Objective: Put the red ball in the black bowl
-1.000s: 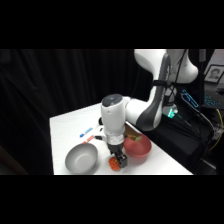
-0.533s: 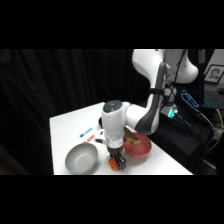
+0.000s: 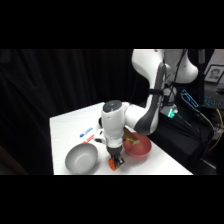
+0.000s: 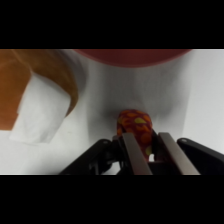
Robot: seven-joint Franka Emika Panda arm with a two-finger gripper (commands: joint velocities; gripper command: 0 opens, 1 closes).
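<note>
The end effector (image 4: 142, 150) grips the red ball (image 4: 134, 125) between its narrow fingers, low on the white bench (image 3: 65, 130). The ball sits just beside the pinkish-red bowl (image 3: 138, 145), with the grey bowl (image 3: 81, 159) near

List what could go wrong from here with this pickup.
1. The red ball sits off-centre at the hand. Being round, it may roll off across the table.
2. The pinkish-red bowl and brown bowl sit close, so a lift could clip them.
3. The black bowl shows in neither view.
</note>
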